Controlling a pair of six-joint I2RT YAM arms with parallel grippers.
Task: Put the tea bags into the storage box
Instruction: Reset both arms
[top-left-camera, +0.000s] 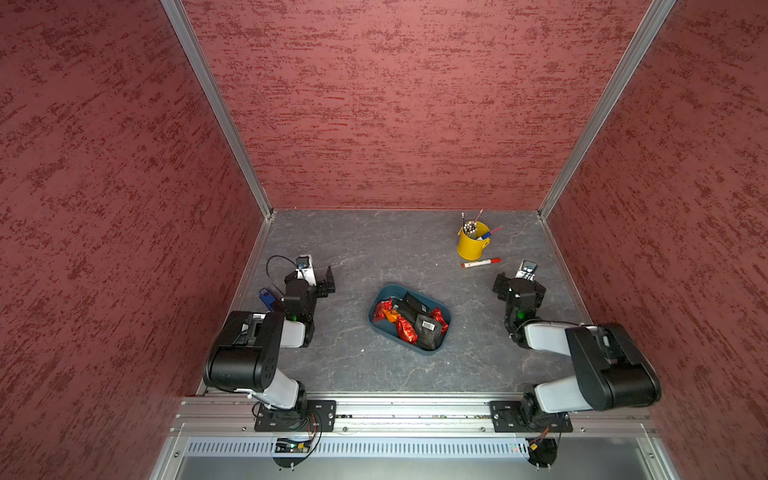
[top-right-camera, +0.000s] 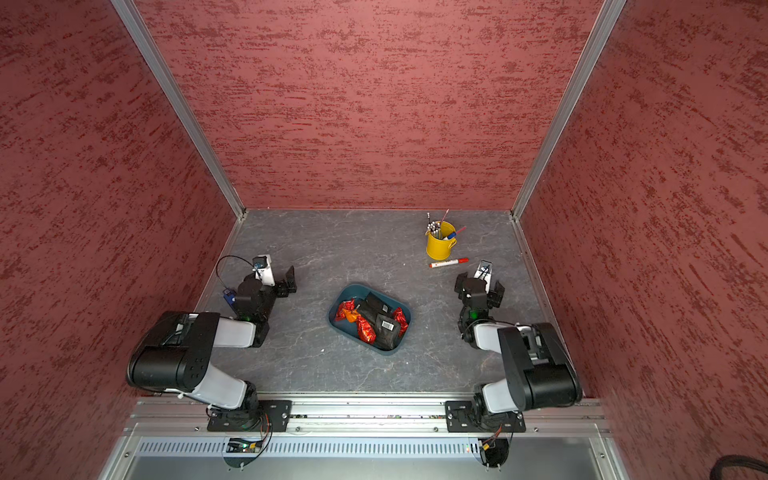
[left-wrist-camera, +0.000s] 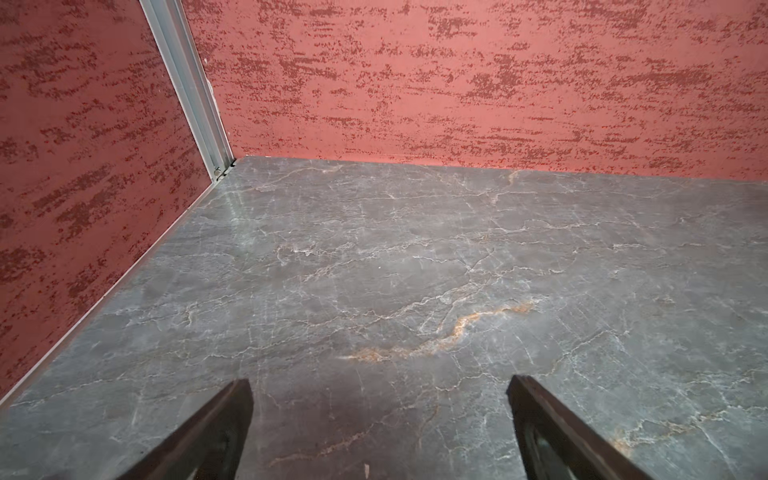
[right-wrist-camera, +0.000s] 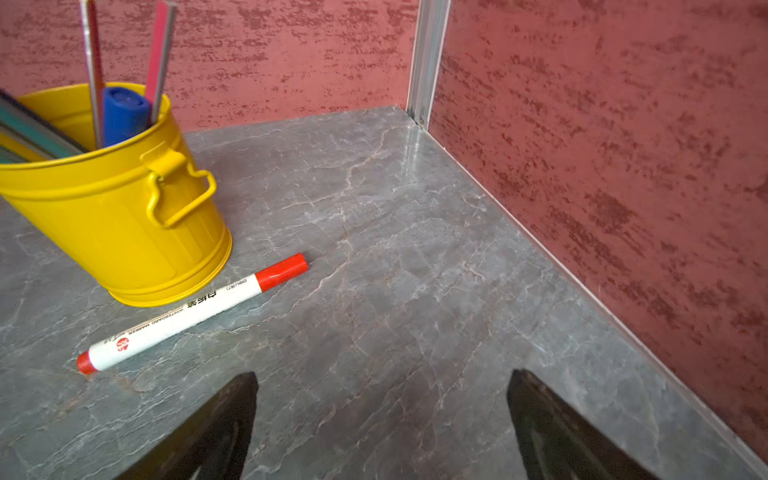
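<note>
Mottled red walls (top-left-camera: 374, 104), aluminium corner posts (top-left-camera: 219, 108), grey veined marble-look tabletop (top-left-camera: 374, 249), even light

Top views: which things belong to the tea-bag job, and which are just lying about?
Job: dark teal plastic storage tray; inside it, crinkly red foil pouches, flat black barcode-labelled packets, one orange wrapper.
Lying about: yellow metal bucket of pens, red-and-white marker pen, small blue block.

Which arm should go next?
Neither left nor right: all visible tea bags already lie in the storage box. The left end effector and right end effector are open, empty, on either side of it.
</note>
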